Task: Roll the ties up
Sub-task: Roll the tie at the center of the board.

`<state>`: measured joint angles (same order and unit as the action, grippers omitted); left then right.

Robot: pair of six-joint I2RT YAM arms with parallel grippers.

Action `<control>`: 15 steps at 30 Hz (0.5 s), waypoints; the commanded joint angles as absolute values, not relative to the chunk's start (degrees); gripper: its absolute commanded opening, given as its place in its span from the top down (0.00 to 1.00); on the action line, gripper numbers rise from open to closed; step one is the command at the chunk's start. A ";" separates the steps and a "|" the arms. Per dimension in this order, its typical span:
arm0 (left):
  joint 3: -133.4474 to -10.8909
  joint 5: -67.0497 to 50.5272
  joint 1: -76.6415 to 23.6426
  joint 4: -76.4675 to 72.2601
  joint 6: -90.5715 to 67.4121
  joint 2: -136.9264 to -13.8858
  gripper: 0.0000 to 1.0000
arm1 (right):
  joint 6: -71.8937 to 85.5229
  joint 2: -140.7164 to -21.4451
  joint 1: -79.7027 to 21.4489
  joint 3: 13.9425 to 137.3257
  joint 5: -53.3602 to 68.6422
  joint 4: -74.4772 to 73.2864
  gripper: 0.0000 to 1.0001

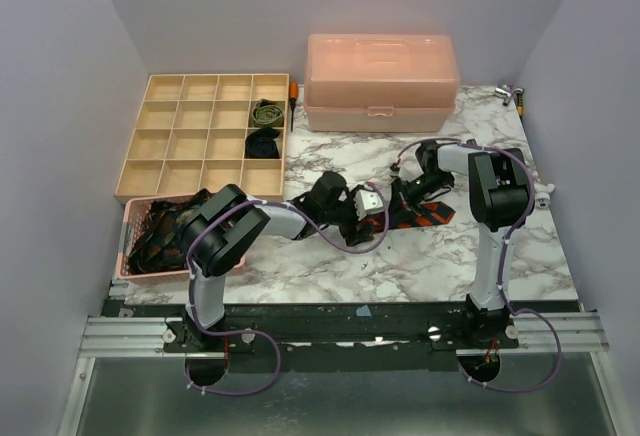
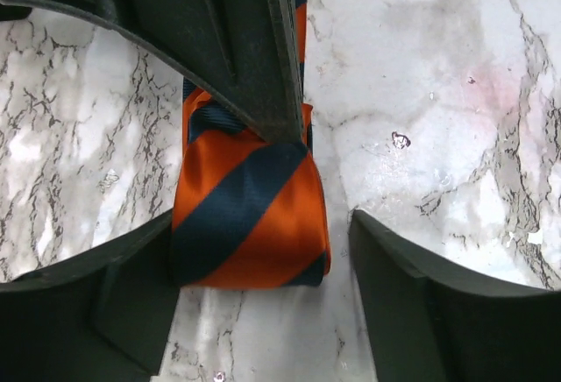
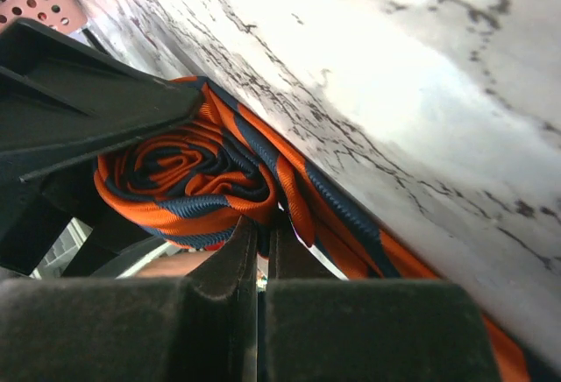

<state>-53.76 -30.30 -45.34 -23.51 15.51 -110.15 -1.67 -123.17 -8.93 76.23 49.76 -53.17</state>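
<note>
An orange-and-navy striped tie (image 2: 250, 215) lies on the marble table (image 2: 438, 93), one end wound into a roll (image 3: 180, 180). Its flat tail (image 1: 432, 214) runs to the right. My left gripper (image 2: 263, 224) is open around the roll. Its left finger (image 2: 96, 312) is against the roll's side, and its right finger (image 2: 438, 312) stands a little apart. My right gripper (image 3: 263, 229) is shut, its tips pinching the tie where the roll meets the tail. In the top view both grippers, left (image 1: 372, 206) and right (image 1: 402, 194), meet at the table's middle.
A tan compartment tray (image 1: 160, 171) at the back left holds a rolled olive tie (image 1: 267, 112) and a rolled black tie (image 1: 263, 143). A pink basket (image 1: 130, 218) of dark ties sits at the front left. A pink lidded box (image 1: 380, 81) stands at the back.
</note>
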 commanded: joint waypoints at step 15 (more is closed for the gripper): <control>-51.54 -36.21 -44.56 -41.03 12.42 -114.24 0.19 | -5.94 -133.93 -8.24 81.64 32.94 -55.62 1.00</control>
<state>-49.19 -35.20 -44.14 -37.10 13.56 -111.39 -5.93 -127.42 -8.51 82.87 47.33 -59.24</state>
